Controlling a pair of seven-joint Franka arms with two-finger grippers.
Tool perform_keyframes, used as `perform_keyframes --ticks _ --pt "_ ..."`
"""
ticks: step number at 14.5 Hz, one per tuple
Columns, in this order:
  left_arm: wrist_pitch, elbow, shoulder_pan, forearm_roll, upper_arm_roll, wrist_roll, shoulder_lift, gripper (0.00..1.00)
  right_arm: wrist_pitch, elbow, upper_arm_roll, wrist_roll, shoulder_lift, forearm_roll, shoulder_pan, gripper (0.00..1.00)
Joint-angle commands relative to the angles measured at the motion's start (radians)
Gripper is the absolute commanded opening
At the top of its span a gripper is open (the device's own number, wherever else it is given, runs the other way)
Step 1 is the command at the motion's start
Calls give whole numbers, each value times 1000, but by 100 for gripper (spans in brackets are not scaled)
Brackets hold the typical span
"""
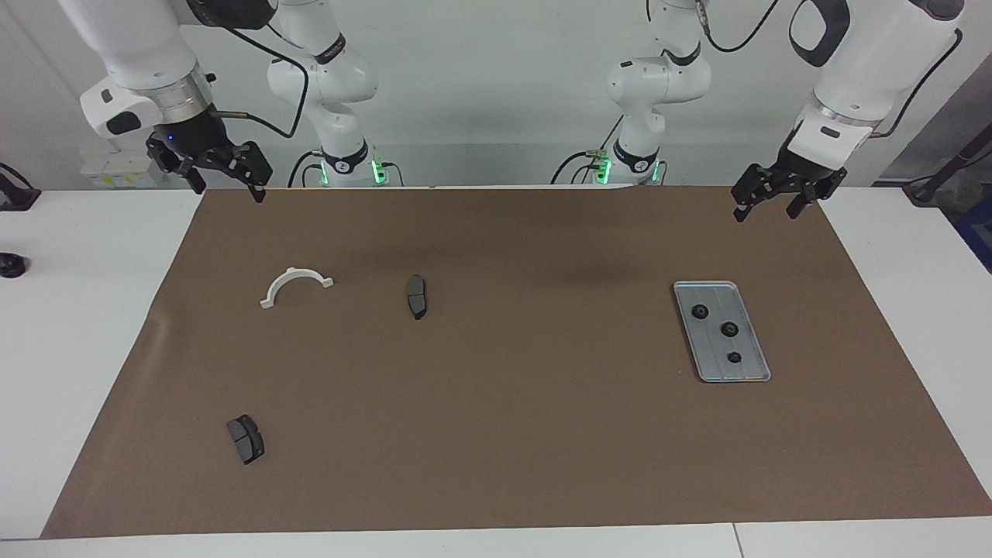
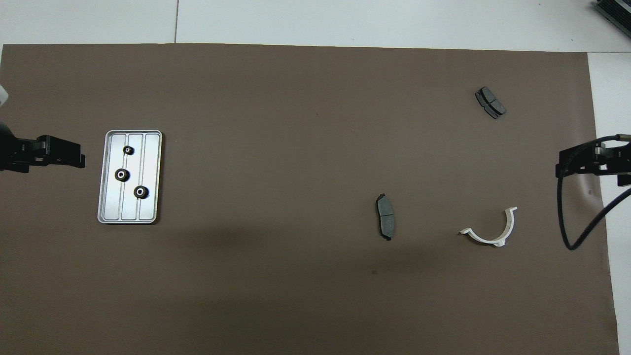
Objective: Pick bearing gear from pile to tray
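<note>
The silver tray point(image 1: 750, 369) point(image 2: 151, 202) lies on the brown mat toward the left arm's end, with three small black bearing gears point(image 1: 728, 328) point(image 2: 122, 174) in it. The pile is spread out toward the right arm's end: a white half-ring bracket point(image 1: 293, 273) point(image 2: 493, 239) and two dark brake pads point(image 1: 416, 296) point(image 2: 385, 223), point(image 1: 246, 439) point(image 2: 490, 102). My left gripper point(image 1: 765, 209) point(image 2: 74, 159) hangs open and holds nothing, raised over the mat's edge beside the tray. My right gripper point(image 1: 231, 186) point(image 2: 562, 167) waits open over the mat's edge at its own end.
A brown mat point(image 1: 511, 434) covers most of the white table. A black cable point(image 2: 567, 231) loops down from the right arm near the bracket. A small black knob point(image 1: 9, 265) sits on the bare table past the mat at the right arm's end.
</note>
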Motion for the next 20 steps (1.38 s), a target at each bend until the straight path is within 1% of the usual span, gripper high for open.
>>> perform_keyframes --ticks 1,6,9,20 --pt "22 -20 -3 1 9 -16 -11 100 21 -30 11 5 -24 20 -16 100" --pt "11 -19 -1 4 13 -12 -11 100 21 -28 10 5 -24 20 -16 100" --pt "13 -19 -3 4 12 22 -11 100 21 -30 11 5 -24 20 -16 100" --pt "7 -24 4 3 12 22 -15 100 21 -28 10 5 -24 20 -16 100"
